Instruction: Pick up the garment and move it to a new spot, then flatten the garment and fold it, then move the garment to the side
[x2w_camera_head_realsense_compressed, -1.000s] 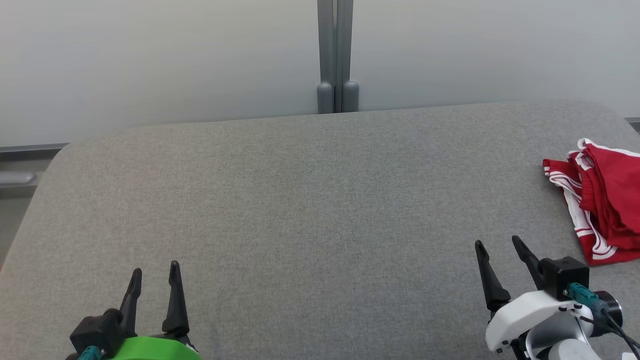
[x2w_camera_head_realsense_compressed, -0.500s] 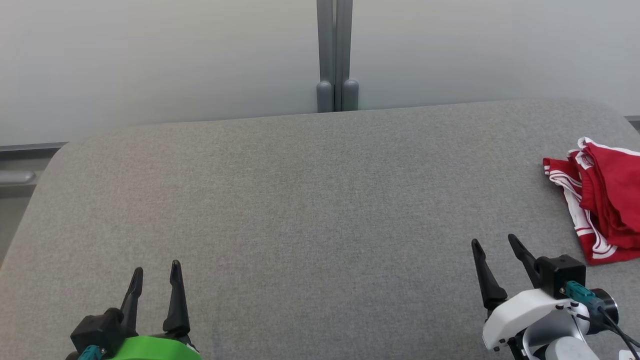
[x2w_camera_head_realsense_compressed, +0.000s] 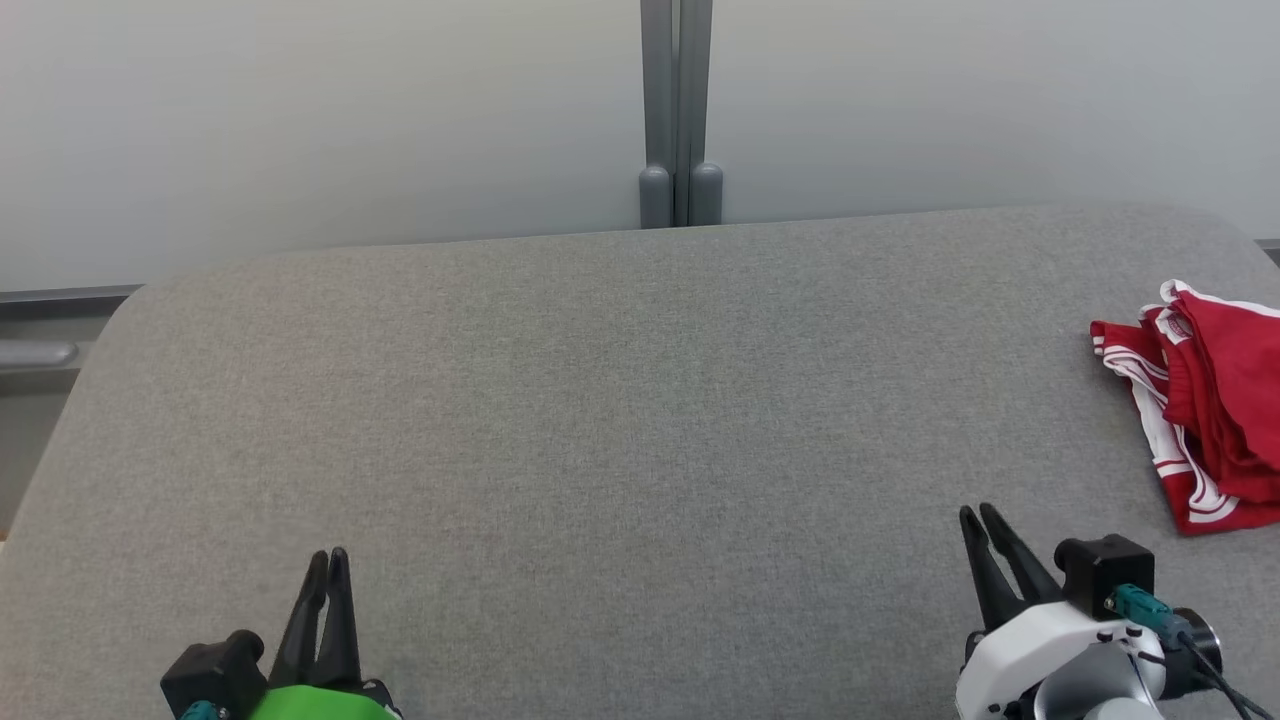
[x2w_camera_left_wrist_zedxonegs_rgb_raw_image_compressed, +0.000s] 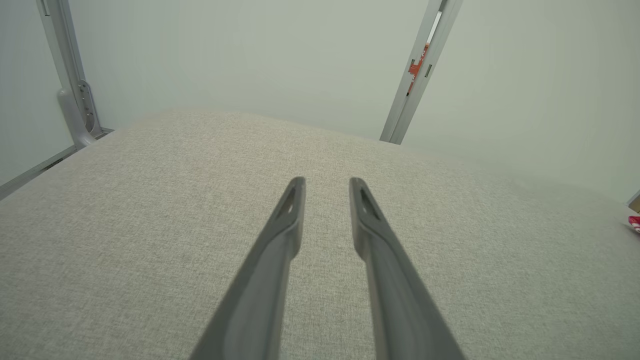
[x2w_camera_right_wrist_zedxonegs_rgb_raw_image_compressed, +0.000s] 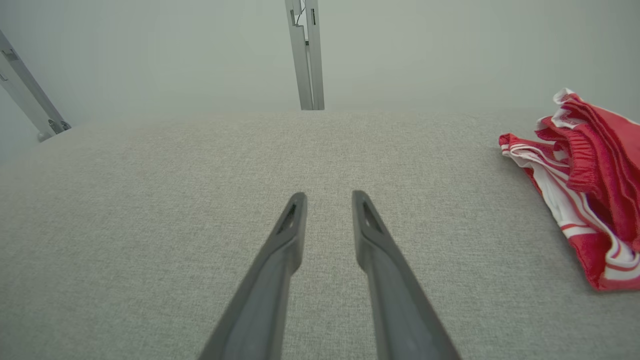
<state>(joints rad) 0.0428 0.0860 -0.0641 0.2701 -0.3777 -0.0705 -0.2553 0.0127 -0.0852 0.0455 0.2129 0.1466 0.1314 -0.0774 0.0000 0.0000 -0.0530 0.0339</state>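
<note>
Two slim gaps, our left gripper (x2w_camera_left_wrist_zedxonegs_rgb_raw_image_compressed: 326, 181) and right gripper (x2w_camera_right_wrist_zedxonegs_rgb_raw_image_compressed: 328, 195) empty, right wrist view catching a gathered waistband (x2w_camera_right_wrist_zedxonegs_rgb_raw_image_compressed: 581, 157) on red shorts (x2w_camera_right_wrist_zedxonegs_rgb_raw_image_compressed: 607, 200).

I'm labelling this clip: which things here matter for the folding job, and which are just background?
For the job: red garment; padded grey table; left tool; right tool.
Just there: grey post behind the table; pale wall.
</note>
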